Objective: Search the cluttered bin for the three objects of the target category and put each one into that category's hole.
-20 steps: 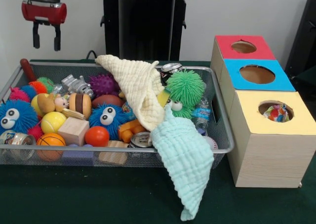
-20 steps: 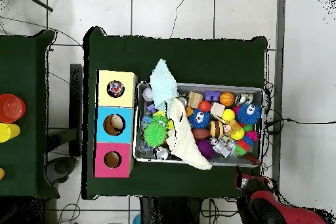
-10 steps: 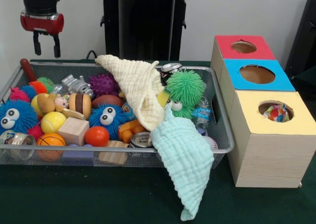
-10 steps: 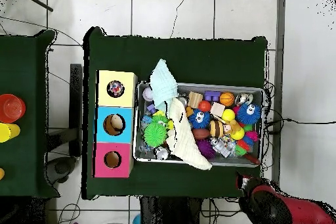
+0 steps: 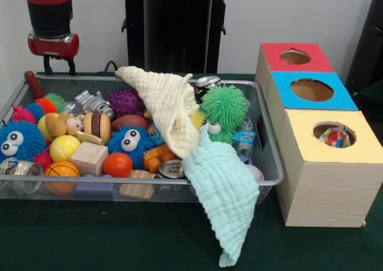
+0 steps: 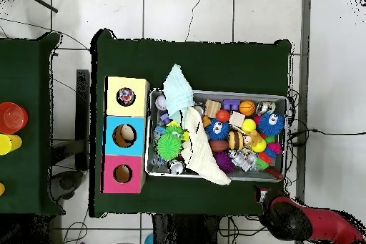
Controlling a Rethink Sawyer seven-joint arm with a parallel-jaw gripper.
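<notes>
My gripper point(image 5: 58, 66) hangs open and empty just behind the far left corner of the wire bin point(image 5: 90, 180); in the overhead view the gripper point(image 6: 268, 197) sits off the bin's lower right corner. The bin is packed with toys: two blue fuzzy balls with eyes point(image 5: 128, 142), a green spiky ball point(image 5: 224, 106), a wooden block point(image 5: 88, 157), small balls and two cans point(image 5: 172, 169). A cream cloth point(image 5: 167, 103) lies over the middle of the bin. A mint cloth point(image 5: 224, 193) drapes over its front rim. To the right stand three boxes with holes: red point(image 5: 275, 58), blue point(image 5: 287, 100), yellow point(image 5: 299, 145).
A colourful object point(image 5: 335, 136) shows inside the yellow box's hole. The red and blue holes look dark inside. A black stand point(image 5: 173, 26) rises behind the bin. In the overhead view a second green table at the left holds red and yellow things point(image 6: 11, 118).
The gripper has come down steadily at the bin's far left corner, its fingertips now level with the rim. Nothing in the bin has moved.
</notes>
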